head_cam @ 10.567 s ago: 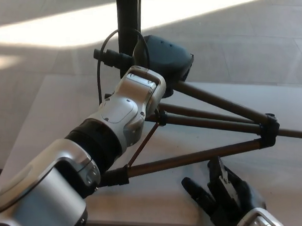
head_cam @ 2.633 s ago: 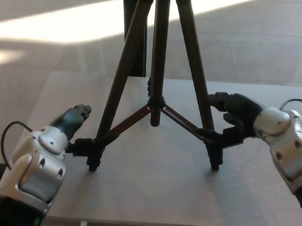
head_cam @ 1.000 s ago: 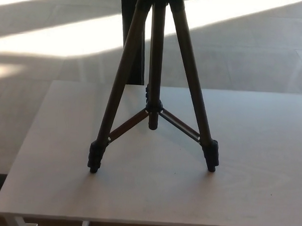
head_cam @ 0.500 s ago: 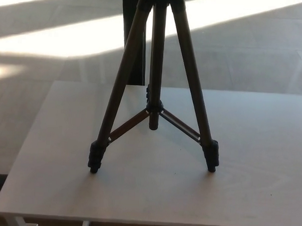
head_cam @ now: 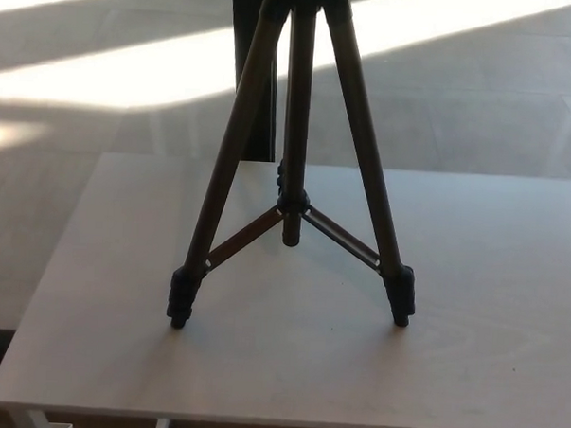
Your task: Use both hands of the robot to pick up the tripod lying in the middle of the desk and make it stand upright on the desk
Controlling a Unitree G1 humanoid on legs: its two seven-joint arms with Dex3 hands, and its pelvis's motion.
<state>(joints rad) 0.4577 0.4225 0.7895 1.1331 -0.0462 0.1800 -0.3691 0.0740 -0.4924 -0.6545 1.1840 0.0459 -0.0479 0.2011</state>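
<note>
Stretching across the lower part of the head view, the pale desk (head_cam: 491, 280) carries everything that matters here, with a sunlit floor (head_cam: 102, 64) behind it. On the desk, roughly at its middle, the tripod (head_cam: 291, 191) stands upright on its own: the left front leg (head_cam: 215, 211) and right front leg (head_cam: 368, 180) splay down to black feet planted on the desktop, a rear leg appears to run straight back behind the centre column (head_cam: 291, 219), and thin braces tie the legs to that column. The column's lower end hangs clear of the desk. The tripod's head is cut off by the top edge, so its tilt there cannot be checked.

Neither the left nor the right hand appears anywhere, so whether their fingers are spread or closed cannot be told; plainly nothing grips the tripod.

Judged from this, the task looks finished. What remains is to leave it well alone: the arms should keep clear of the legs, since a nudge on one foot could slide it and topple the stand. The even spread of the two front feet suggests a steady stance
</note>
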